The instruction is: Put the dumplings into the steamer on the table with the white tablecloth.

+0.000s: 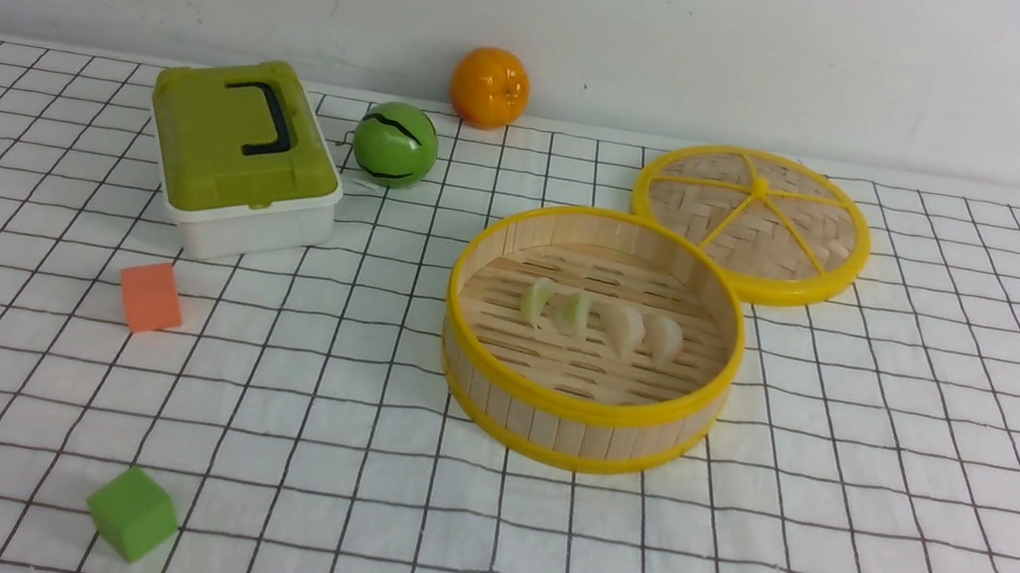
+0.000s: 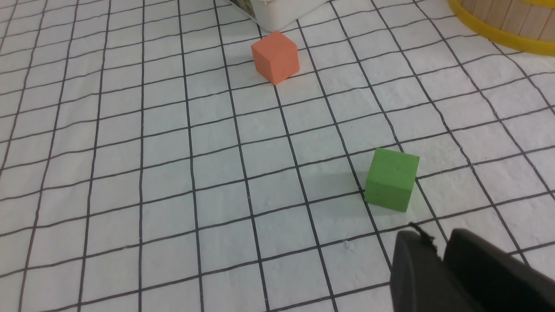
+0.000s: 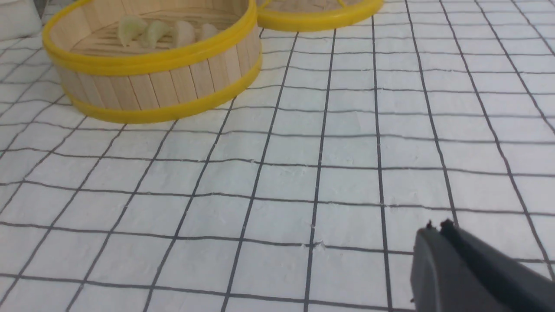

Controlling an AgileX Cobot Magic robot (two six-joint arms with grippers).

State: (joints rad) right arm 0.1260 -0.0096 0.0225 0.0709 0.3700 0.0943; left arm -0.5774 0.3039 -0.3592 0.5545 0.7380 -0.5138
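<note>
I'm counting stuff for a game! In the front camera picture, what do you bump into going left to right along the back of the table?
Green-lidded box → green ball → orange → steamer lid.

Both wrist views cut off the steamer (image 2: pixel 498 32) and lid (image 3: pixel 318 17), and each claw shows only its tips.

Lab tabletop – gridded tablecloth (image 1: pixel 898 466), toy props

A white wall (image 1: pixel 808 48), faintly scuffed, rises at the table (image 1: pixel 941 513) edge farthest from the left pincer (image 2: pixel 440 249) and right pincer (image 3: pixel 437 228). Light is soft and even, shadows faint.
</note>
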